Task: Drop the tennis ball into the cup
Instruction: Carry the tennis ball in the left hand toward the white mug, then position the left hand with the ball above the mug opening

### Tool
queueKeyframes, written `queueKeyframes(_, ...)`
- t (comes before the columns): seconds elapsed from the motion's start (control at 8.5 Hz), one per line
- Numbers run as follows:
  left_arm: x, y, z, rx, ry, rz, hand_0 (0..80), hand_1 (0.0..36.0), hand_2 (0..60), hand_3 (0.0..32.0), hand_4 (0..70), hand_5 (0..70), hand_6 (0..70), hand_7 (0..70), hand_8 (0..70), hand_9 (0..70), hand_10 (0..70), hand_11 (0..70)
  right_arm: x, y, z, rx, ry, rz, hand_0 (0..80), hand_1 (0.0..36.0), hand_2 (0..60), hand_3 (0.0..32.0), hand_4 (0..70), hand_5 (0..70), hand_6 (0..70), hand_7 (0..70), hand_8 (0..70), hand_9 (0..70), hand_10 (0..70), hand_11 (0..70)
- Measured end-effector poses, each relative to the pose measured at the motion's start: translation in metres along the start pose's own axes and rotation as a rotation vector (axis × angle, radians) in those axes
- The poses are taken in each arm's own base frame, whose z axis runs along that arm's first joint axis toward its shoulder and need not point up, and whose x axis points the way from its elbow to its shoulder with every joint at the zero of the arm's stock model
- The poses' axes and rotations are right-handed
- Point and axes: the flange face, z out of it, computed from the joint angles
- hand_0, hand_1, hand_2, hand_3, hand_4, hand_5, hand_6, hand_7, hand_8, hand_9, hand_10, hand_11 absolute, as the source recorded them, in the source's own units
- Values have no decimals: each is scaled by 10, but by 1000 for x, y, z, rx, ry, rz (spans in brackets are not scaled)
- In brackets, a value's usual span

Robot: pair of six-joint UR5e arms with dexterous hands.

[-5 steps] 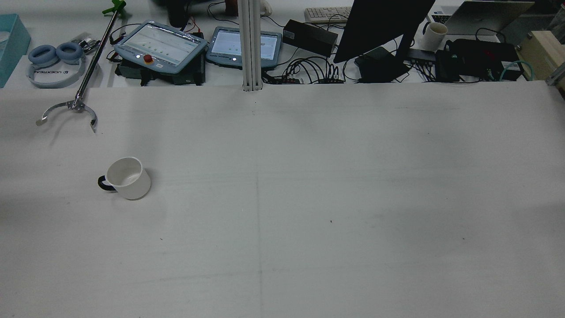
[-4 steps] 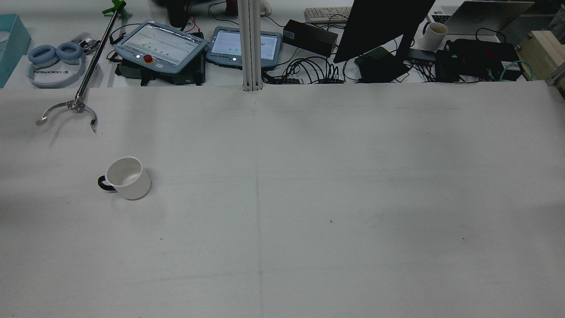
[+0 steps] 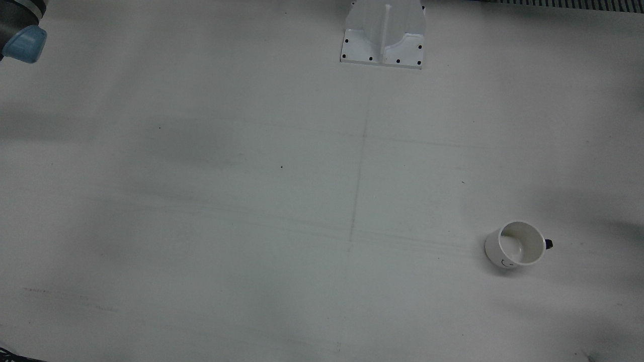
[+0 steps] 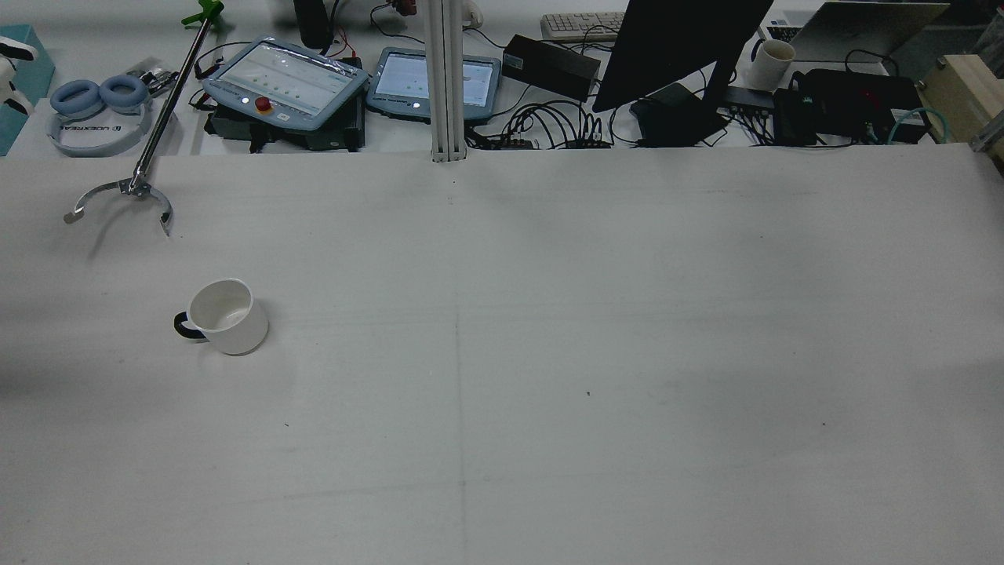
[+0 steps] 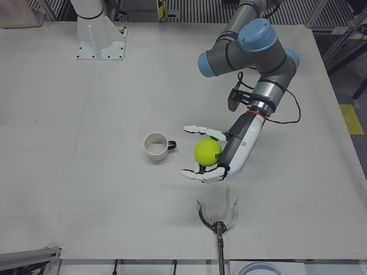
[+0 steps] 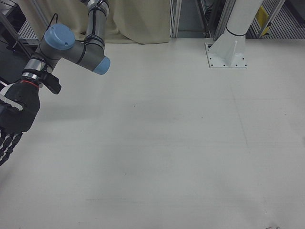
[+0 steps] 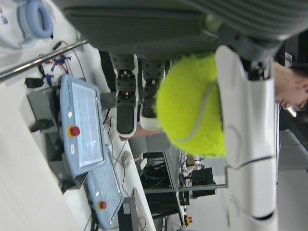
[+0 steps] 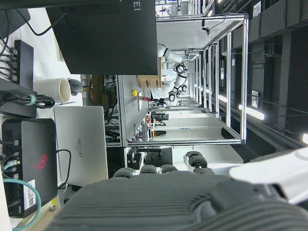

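A white cup (image 5: 156, 146) with a dark handle stands upright and empty on the table; it also shows in the rear view (image 4: 223, 316) and the front view (image 3: 518, 245). My left hand (image 5: 221, 157) is shut on a yellow-green tennis ball (image 5: 207, 152) and holds it above the table, to the view's right of the cup and apart from it. The ball fills the left hand view (image 7: 192, 115) between white fingers (image 7: 245, 120). My right hand (image 6: 14, 119) hangs at the view's left edge, fingers spread and empty.
A metal grabber tool (image 5: 218, 215) lies on the table beyond the left hand, also in the rear view (image 4: 125, 192). Teach pendants (image 4: 286, 78), headphones (image 4: 98, 98) and a monitor (image 4: 674, 47) stand past the table's far edge. A white pedestal (image 3: 383, 32) stands by the robot's side.
White fingertips have come into the rear view at its upper left edge. The cup has not moved.
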Motion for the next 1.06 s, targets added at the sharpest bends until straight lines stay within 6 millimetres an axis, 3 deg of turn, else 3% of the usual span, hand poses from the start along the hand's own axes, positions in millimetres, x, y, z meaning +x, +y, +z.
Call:
queueKeyframes(0.12,-29,6,14,-17,-48,-3,521,165,215,0,404,150,657,700,432,611,136,204,0,0,0,0,0,0,0,0,0,0,0,0,0,0,0,0,0,0)
queueKeyframes(0.24,-53,10,23,-29,-86,-3,504,157,217,0,402,123,550,700,422,626,78,119,0,0,0,0,0,0,0,0,0,0,0,0,0,0,0,0,0,0)
queueKeyframes(0.35,-69,12,27,-38,-111,0,492,139,271,0,404,160,684,700,450,629,67,102,0,0,0,0,0,0,0,0,0,0,0,0,0,0,0,0,0,0)
queueKeyframes(0.47,-80,14,29,-51,-127,6,485,132,276,0,409,149,700,700,456,634,67,101,0,0,0,0,0,0,0,0,0,0,0,0,0,0,0,0,0,0)
queueKeyframes(0.71,-99,20,23,-86,-154,11,478,138,292,0,411,125,603,700,438,634,68,100,0,0,0,0,0,0,0,0,0,0,0,0,0,0,0,0,0,0)
queueKeyframes(0.82,-110,20,16,-103,-170,11,477,142,299,0,417,118,593,700,440,639,68,101,0,0,0,0,0,0,0,0,0,0,0,0,0,0,0,0,0,0)
queueKeyframes(0.94,-123,21,10,-120,-189,8,478,138,340,0,422,149,674,700,455,640,69,102,0,0,0,0,0,0,0,0,0,0,0,0,0,0,0,0,0,0)
queueKeyframes(1.06,-137,27,9,-138,-211,5,474,143,332,0,420,125,635,700,444,635,67,100,0,0,0,0,0,0,0,0,0,0,0,0,0,0,0,0,0,0)
